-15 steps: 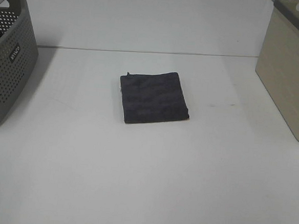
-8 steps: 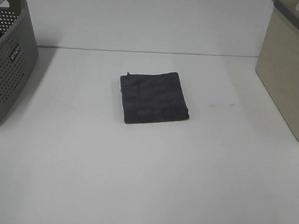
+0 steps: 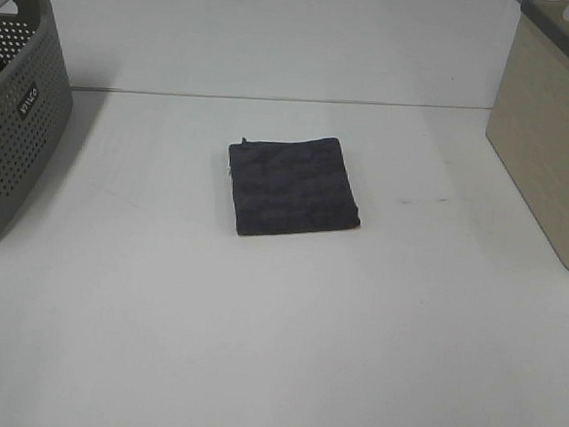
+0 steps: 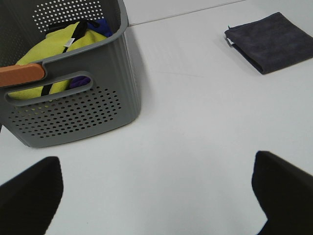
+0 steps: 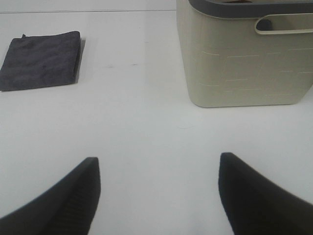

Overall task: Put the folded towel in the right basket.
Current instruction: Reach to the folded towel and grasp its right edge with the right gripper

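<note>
One dark grey folded towel (image 3: 293, 187) lies flat on the white surface (image 3: 275, 350)

From the high camera, the towel sits near the middle of the surface, a little toward 12 o'clock. It is folded into a neat square and is turned a bit. A tiny tab sticks out at its 11 o'clock corner. Nothing touches it.

Over at 3 o'clock stands the beige plastic basket (image 3: 553, 144), well apart from the towel. Only part of it shows. It has a dark rim and a handle hole near the top.

Over at 9 o'clock stands the grey plastic basket with small holes (image 3: 12, 126), also well apart from the towel. The left wrist camera looks into it and shows a yellow cloth (image 4: 54, 49) inside, and an orange strip (image 4: 19, 74) by the rim above the handle hole.

The left hand (image 4: 155, 161) has its two black fingers (image 4: 29, 196) spread wide and holds nothing. The right hand (image 5: 157, 164) is only part open, with bare surface between its fingers (image 5: 244, 196).
</note>
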Tool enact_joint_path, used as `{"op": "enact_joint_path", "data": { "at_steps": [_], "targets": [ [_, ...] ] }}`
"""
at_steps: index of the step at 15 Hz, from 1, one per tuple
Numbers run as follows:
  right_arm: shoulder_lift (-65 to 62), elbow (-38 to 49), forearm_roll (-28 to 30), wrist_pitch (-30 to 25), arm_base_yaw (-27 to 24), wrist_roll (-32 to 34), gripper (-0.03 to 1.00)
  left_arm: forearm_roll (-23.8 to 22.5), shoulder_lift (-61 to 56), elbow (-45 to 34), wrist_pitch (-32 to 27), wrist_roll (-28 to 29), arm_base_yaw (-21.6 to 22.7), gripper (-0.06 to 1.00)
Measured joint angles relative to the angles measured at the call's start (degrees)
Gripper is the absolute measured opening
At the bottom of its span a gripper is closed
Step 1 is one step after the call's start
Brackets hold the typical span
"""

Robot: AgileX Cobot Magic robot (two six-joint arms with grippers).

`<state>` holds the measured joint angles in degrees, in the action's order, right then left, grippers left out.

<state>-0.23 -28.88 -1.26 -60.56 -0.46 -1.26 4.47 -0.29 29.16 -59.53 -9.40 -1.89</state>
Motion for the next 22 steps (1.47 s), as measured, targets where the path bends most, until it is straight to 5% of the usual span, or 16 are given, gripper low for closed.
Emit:
{"op": "enact_joint_path", "data": {
  "at_steps": [22],
  "targets": [
    [0.0, 0.0, 0.0, 0.0, 0.0, 0.2, 0.64, 0.0, 0.0, 0.0, 0.0, 0.0, 0.0, 0.99]
  ]
}}
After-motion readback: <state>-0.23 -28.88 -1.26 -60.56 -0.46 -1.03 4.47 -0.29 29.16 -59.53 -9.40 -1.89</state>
